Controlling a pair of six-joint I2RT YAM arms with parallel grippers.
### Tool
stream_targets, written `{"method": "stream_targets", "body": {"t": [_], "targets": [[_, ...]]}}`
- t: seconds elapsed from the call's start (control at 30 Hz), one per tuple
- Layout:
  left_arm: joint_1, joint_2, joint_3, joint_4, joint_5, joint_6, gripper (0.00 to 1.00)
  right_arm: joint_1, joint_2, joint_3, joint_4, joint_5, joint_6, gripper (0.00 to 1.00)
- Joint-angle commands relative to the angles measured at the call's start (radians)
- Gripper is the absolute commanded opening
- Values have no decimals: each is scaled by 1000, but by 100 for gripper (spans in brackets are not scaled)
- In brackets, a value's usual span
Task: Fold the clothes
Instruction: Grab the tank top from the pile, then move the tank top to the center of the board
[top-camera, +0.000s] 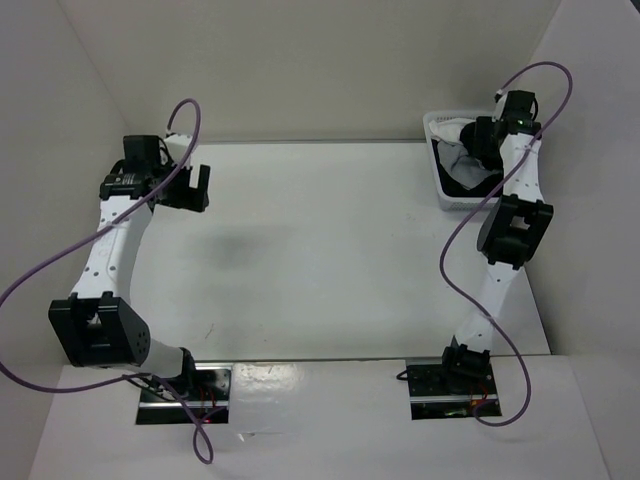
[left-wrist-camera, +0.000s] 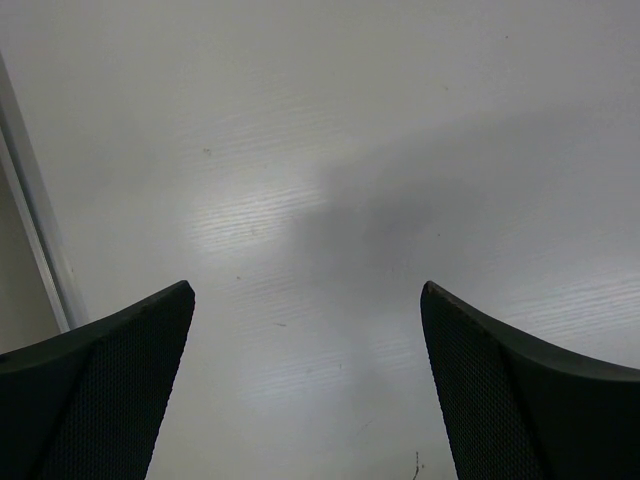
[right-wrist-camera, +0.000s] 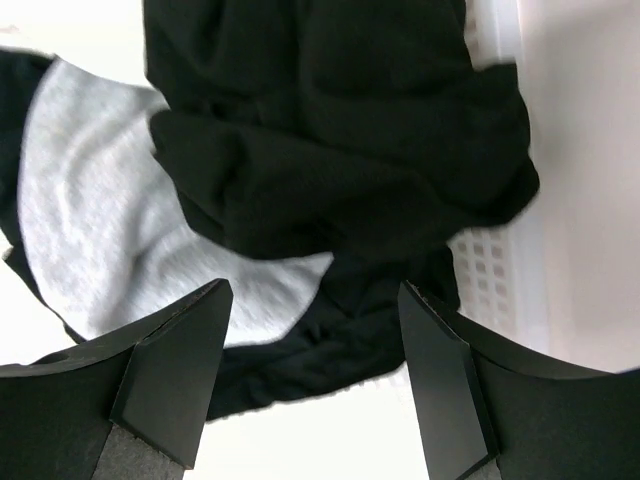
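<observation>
The black top (right-wrist-camera: 340, 150) is lying bunched up in the white basket (top-camera: 437, 125) at the far right corner of the bench (top-camera: 320, 250), so no folding can begin until it is lifted out. It is sitting partly over a grey garment (right-wrist-camera: 90, 220), which is showing to its left in the right wrist view, with more dark fabric under that.

The right gripper (right-wrist-camera: 313, 290) is hanging directly over this pile, reaching down into the basket. Its jaws are standing apart at a middling width with nothing pinched between them. They are lining up on the lower edge of the black fabric, just where it meets the grey, likely so that a bite takes the top alone. Catching the grey cloth along with it looks like the main risk.

The left gripper (left-wrist-camera: 306, 290) is waiting well apart from the basket, over bare bench on the far left. Its jaws are spread wide and holding nothing. That placement is probably keeping it out of the way while leaving it ready to help spread the top flat.
</observation>
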Motion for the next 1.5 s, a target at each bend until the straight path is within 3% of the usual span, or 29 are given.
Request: {"method": "stream_targets", "body": {"t": [0.0, 0.3, 0.5, 0.63, 0.67, 0.83, 1.13, 1.37, 1.47], "targets": [[60, -36, -25, -26, 100, 33, 100, 11, 24, 103, -5, -17, 5, 75], [108, -16, -6, -44, 129, 52, 100, 11, 142, 215, -14, -35, 5, 74], [126, -33, -31, -54, 109, 61, 100, 2, 204, 293, -32, -49, 5, 62], [137, -71, -40, -54, 100, 61, 100, 2, 213, 345, -60, -70, 5, 38], [137, -72, -40, -54, 100, 61, 100, 11, 196, 354, -72, -70, 5, 27], [137, -72, -40, -54, 100, 61, 100, 48, 46, 391, -83, -79, 5, 0], [137, -72, -40, -44, 129, 52, 100, 188, -224, 377, -121, -210, 7, 0], [137, -81, -40, -44, 158, 52, 100, 445, -400, 282, -167, -342, -61, 0], [137, -90, -40, -44, 180, 52, 100, 531, -456, 153, -167, -354, -86, 3]]}}
